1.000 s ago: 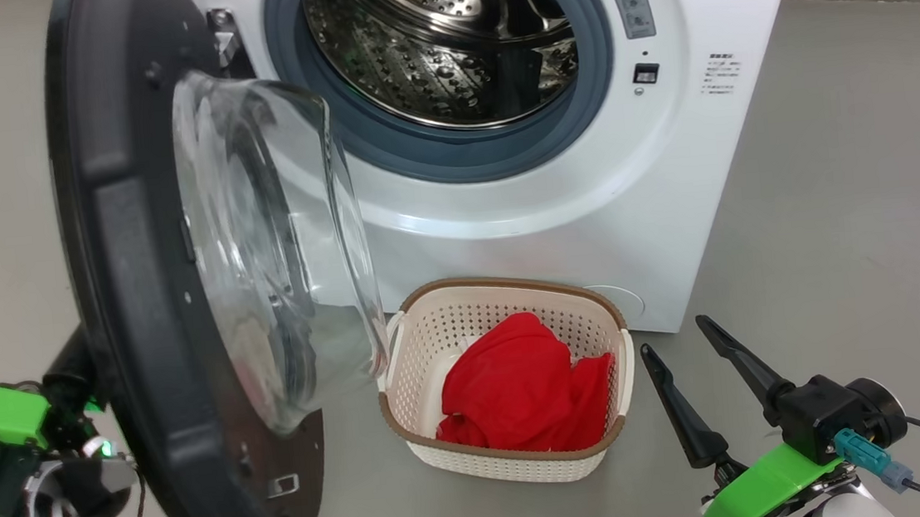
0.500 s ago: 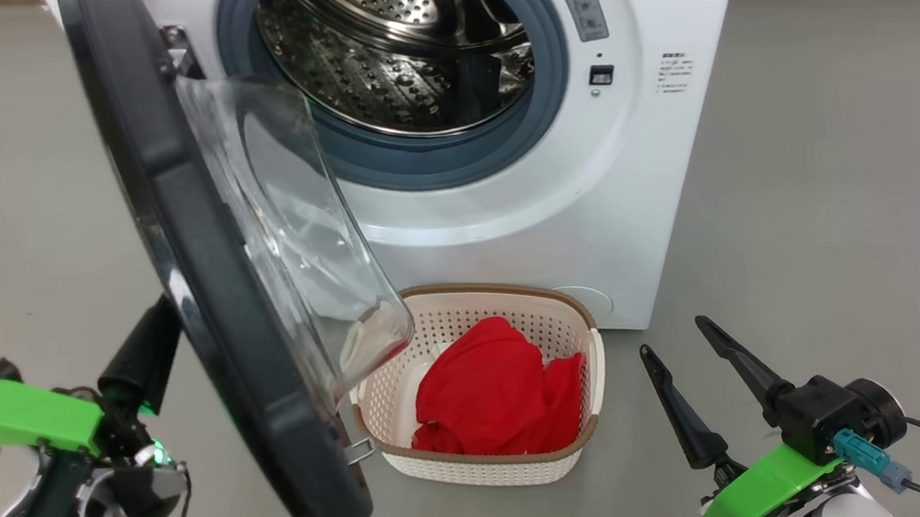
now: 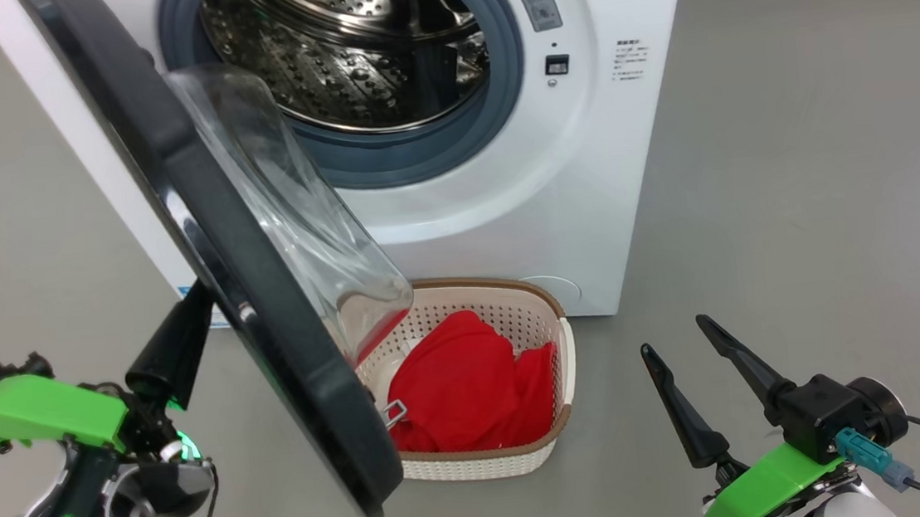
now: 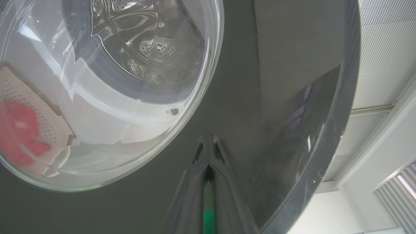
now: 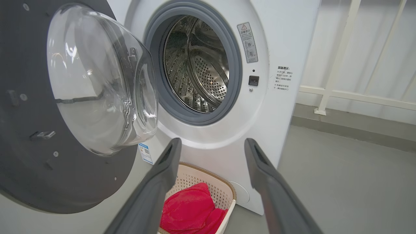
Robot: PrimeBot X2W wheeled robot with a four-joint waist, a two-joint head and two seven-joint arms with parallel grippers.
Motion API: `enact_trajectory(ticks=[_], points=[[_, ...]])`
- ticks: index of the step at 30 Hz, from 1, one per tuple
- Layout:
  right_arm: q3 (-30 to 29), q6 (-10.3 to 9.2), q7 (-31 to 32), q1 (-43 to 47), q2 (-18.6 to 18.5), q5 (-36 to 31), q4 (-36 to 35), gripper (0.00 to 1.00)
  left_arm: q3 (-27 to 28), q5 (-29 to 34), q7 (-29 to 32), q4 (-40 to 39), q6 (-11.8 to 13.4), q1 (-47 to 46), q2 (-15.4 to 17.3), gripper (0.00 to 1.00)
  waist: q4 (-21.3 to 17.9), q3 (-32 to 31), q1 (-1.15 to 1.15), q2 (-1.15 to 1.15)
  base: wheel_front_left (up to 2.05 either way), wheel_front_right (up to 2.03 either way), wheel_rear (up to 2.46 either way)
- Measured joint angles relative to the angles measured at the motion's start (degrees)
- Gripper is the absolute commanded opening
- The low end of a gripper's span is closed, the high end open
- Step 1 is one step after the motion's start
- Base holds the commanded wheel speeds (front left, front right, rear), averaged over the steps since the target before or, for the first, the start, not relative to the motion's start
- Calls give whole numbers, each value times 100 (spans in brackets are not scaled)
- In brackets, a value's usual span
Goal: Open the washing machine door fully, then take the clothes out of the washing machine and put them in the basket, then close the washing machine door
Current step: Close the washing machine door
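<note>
Head view: the left claw is clenched on nothing, its dark fingers pointing up against the outer side of the washing machine door, and the tips are hidden behind the black rim. The door stands partly open, swung out from the washing machine. Beyond the door from this claw, its glass bowl window hangs over the near corner of the basket. The right claw is released, fingers spread and empty above the floor. The basket sits just to its left, holding the red clothes. Up ahead of it is the steel drum, with no clothes visible inside it.

Left wrist view: the two fingers are pressed together, with their tips at the door's dark outer face (whether they touch it I cannot tell). The glass bowl is up and to the left of them. Through it show the drum, the basket and a red blur.

Right wrist view: the fingers stand wide apart. The basket with the red clothes lies low between them, against the machine's white front. The door is to the left, the drum opening ahead and above.
</note>
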Motion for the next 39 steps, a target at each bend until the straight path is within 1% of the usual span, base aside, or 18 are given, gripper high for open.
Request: enact_trajectory(ticks=[3, 7, 8, 10, 11, 16, 19, 21, 22, 23, 24, 26, 27, 28, 30, 33, 36, 39], points=[[-2, 0, 0, -2, -24, 0, 0, 100, -46, -33, -16, 19, -51, -1, -1, 0, -60, 32, 0, 0, 0, 0, 0], [-7, 0, 0, -2, -30, 0, 1, 100, -84, -79, -62, 40, -52, -1, -4, 0, -113, 33, 0, 0, 0, 0, 0], [-8, 0, 0, -2, -30, 0, 2, 100, -77, -98, -67, 46, -52, -1, -4, 26, -116, 26, 0, 0, 0, 0, 0], [-13, 0, 0, -2, -29, 0, 2, 100, -49, -118, -115, 47, -52, -1, -4, 97, -115, 15, 0, 0, 0, 0, 0], [-16, 0, 0, -2, -27, 0, 2, 100, -34, -126, -119, 47, -52, -1, -3, 100, -110, 12, 0, 0, 0, 0, 0], [-30, 0, 0, -2, -16, 1, 1, 100, 70, -126, -178, 5, -85, 1, 22, 100, -90, 4, 0, 0, 0, 0, 0], [-42, 0, 0, -2, -7, 1, 1, 100, 98, -79, -225, -152, -292, 10, 68, 100, -67, 2, 0, 0, 0, 0, 0], [-48, 0, 0, -2, 3, 1, -1, 100, 104, 145, -353, -255, -455, 54, 170, 100, -53, 1, 0, 0, 0, 0, 0], [-49, 0, 0, -2, 11, 1, -3, 100, 104, 320, -474, -303, -586, 119, 248, 100, -48, 3, 0, 0, 0, 0, 0], [-49, 0, 0, -2, 16, 2, -5, 100, 107, 588, -656, -332, -698, 195, 341, 100, -42, 6, 0, 0, 0, 0, 0], [-54, 0, 0, -2, 19, 7, -11, 100, 79, 993, -905, -328, -761, 277, 478, 100, -36, 9, 0, 0, 0, 0, 0], [-62, 0, 0, -2, 21, 10, -16, 100, -40, 1968, -1383, -263, -809, 455, 827, 100, -19, 10, 0, 0, 0, 0, 0], [-64, 0, 0, -2, 22, 11, -18, 100, -82, 2317, -1615, -233, -851, 520, 915, 100, -11, 7, 0, 0, 0, 0, 0], [-64, 0, 0, -2, 29, 13, -19, 100, -120, 2560, -1818, -226, -864, 566, 947, 100, -4, 1, 0, 0, 0, 0, 0], [-66, 0, 0, -2, 37, 16, -18, 100, -266, 3097, -2238, -219, -984, 602, 989, 100, 10, -14, 0, 0, 0, 0, 0], [-69, 0, 0, -2, 44, 26, -18, 100, -502, 3862, -2761, -220, -1100, 653, 1140, 100, 28, -48, 0, 0, 0, 0, 0], [-69, 0, 0, -1, 46, 43, -16, 100, -727, 4504, -3212, -220, -1114, 843, 1251, 100, 38, -89, 0, 0, 0, 0, 0], [-66, 0, 0, 0, 53, 73, -16, 100, -898, 5011, -3629, -226, -1150, 1028, 1302, 100, 37, -120, 0, 0, 0, 0, 0]])
